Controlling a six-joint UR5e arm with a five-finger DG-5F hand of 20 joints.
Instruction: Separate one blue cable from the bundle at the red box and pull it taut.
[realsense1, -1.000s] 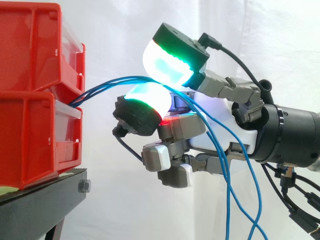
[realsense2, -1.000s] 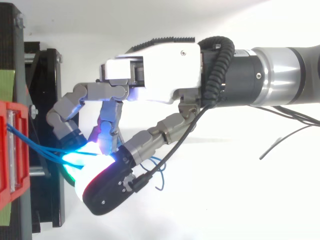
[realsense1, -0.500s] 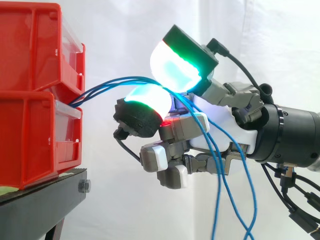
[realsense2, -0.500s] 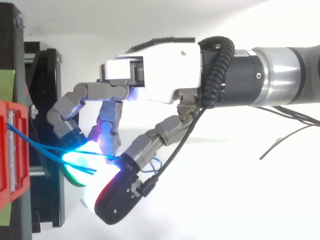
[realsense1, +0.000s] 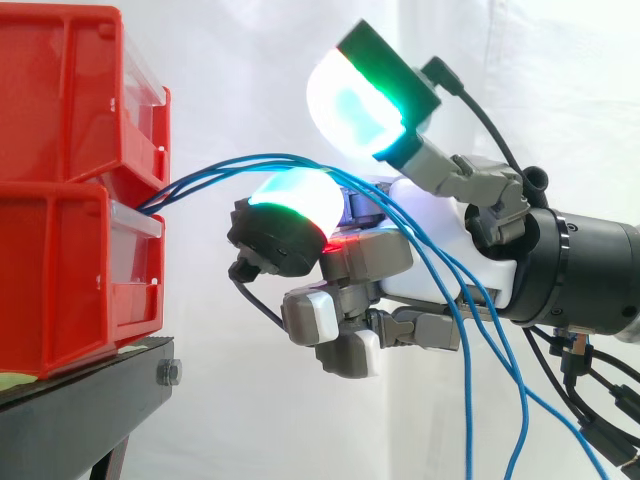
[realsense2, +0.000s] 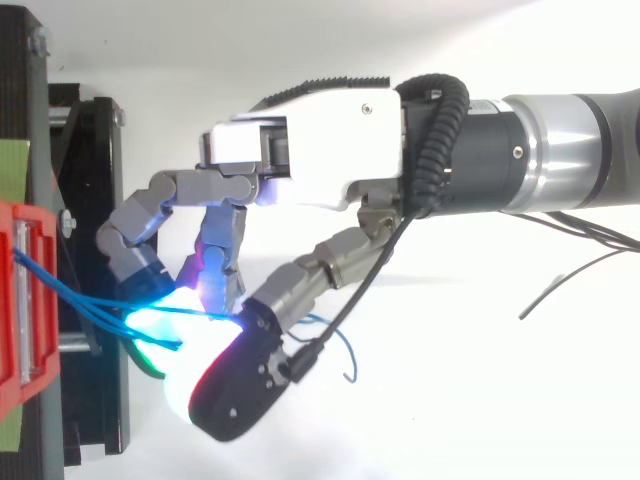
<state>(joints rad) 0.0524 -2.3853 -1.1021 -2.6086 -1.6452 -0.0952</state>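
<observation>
Several thin blue cables (realsense1: 215, 170) come out between the two stacked red bins (realsense1: 60, 150) and run right in a bundle. They arch over the green-white glowing pad (realsense1: 295, 198) of one finger of my hand (realsense1: 430, 265), then hang down in front of the palm. The thumb's pad (realsense1: 355, 105) stands raised well above that finger, with a clear gap between the two and the cables running beneath it. From above, the hand (realsense2: 320, 150) reaches left toward the bin (realsense2: 20, 300), and the cables (realsense2: 75, 295) cross to its glowing tips. No cable is pinched.
The bins sit on a black stand (realsense1: 90, 400) at the left, its frame (realsense2: 95, 200) just left of the fingertips. A white curtain hangs behind. The cables' loose ends (realsense1: 520, 420) dangle below the wrist.
The thumb pad has lifted up and away from the lower finger pad, widening the gap. The hanging cable ends have swung to the right.
</observation>
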